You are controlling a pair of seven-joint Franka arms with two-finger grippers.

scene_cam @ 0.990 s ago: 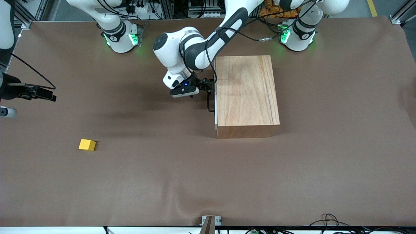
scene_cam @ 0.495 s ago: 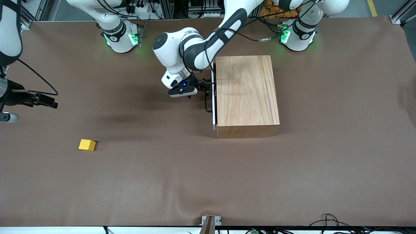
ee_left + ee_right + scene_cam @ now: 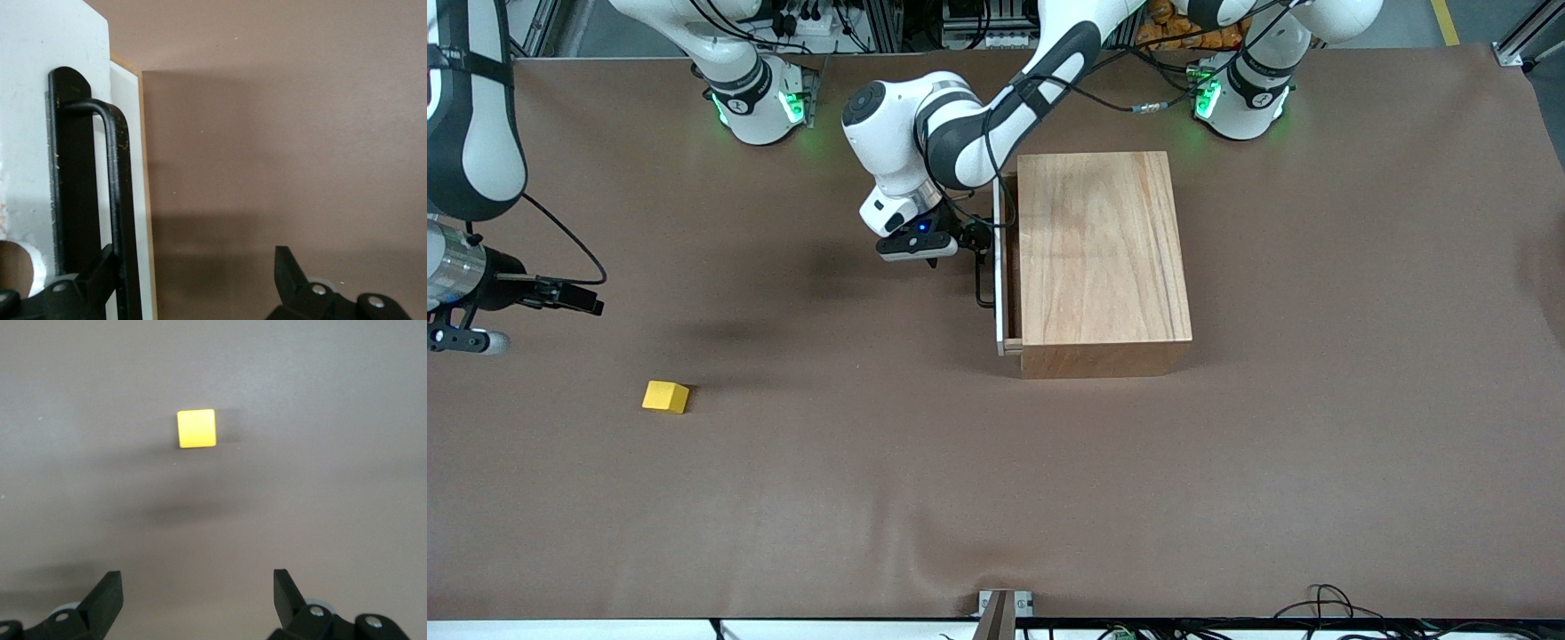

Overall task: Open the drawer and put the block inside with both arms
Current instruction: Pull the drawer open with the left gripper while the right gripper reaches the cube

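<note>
The wooden box stands mid-table. Its drawer is out a little way, white front toward the right arm's end. My left gripper is at the thin black loop handle. In the left wrist view the gripper is open, with one finger hooked against the handle bar on the white front. The yellow block lies on the table toward the right arm's end. My right gripper is open and empty, up in the air; the block lies ahead of its fingers.
Brown mat covers the table. The arms' green-lit bases stand along the edge farthest from the front camera. Cables lie at the edge nearest the front camera.
The left gripper has pulled the handle toward the right arm's end, and the drawer has slid out a little. The right gripper has moved toward the block.
</note>
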